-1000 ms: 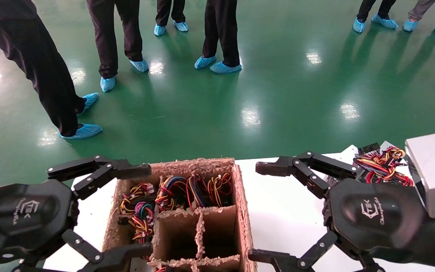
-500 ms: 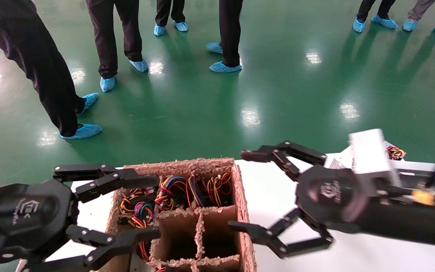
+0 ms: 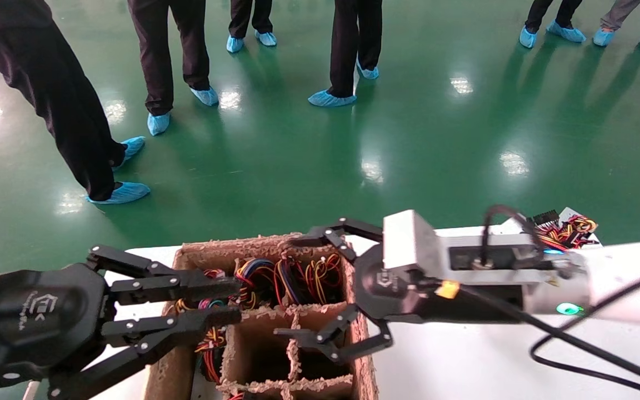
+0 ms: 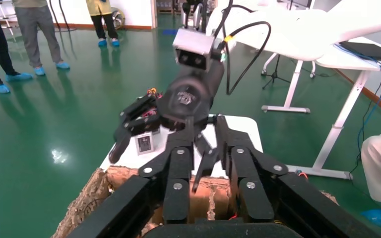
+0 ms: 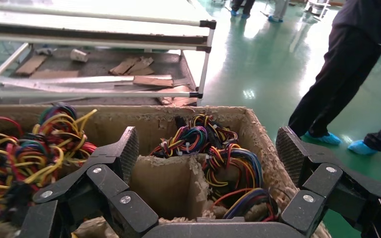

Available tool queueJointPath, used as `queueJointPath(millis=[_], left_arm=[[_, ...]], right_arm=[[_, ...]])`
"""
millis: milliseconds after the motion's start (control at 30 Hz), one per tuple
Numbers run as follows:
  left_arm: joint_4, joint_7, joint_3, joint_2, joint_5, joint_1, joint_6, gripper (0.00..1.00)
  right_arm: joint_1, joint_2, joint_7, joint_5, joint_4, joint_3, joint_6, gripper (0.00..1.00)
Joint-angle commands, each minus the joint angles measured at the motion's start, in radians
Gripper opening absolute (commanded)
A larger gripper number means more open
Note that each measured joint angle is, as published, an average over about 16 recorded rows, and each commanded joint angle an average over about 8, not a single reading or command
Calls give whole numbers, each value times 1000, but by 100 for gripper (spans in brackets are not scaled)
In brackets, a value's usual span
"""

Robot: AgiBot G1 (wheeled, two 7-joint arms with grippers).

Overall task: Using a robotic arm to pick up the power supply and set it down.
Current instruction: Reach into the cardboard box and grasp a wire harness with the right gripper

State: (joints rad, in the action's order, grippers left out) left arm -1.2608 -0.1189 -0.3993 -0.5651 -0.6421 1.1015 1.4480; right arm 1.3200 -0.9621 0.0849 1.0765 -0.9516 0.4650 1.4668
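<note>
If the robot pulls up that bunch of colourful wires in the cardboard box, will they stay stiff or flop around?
Probably floppy: the wires lie in loose curls and loops. They may snag, since the bunches look tangled together against the cardboard box dividers. Likely light by themselves, but any metal case under them is hidden. The open right claw is over the box.

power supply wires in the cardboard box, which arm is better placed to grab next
Right, probably. The right end effector hangs wide open directly over the divided brown cardboard box, its fingers straddling the coloured wire bundles. The left end effector, nearly closed, sits at the box's left edge.
</note>
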Motion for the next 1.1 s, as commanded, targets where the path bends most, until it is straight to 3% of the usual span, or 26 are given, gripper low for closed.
queueJointPath(millis=[33, 333, 400, 600, 667, 733, 1100], left_arm=[[0, 0, 0, 0, 0, 0, 0, 0], [0, 0, 0, 0, 0, 0, 0, 0], [0, 0, 0, 0, 0, 0, 0, 0], [0, 0, 0, 0, 0, 0, 0, 0], [0, 0, 0, 0, 0, 0, 0, 0], [0, 0, 0, 0, 0, 0, 0, 0], [0, 0, 0, 0, 0, 0, 0, 0]], right_arm=[[19, -28, 23, 18, 34, 13, 6, 100], [108, -144, 149, 97, 235, 57, -3, 98], [127, -168, 176, 112, 285, 65, -6, 86], [177, -233, 257, 153, 427, 89, -12, 16], [189, -250, 283, 163, 470, 95, -12, 4], [201, -263, 307, 172, 510, 100, -10, 0], [248, -316, 410, 187, 685, 110, 0, 0]])
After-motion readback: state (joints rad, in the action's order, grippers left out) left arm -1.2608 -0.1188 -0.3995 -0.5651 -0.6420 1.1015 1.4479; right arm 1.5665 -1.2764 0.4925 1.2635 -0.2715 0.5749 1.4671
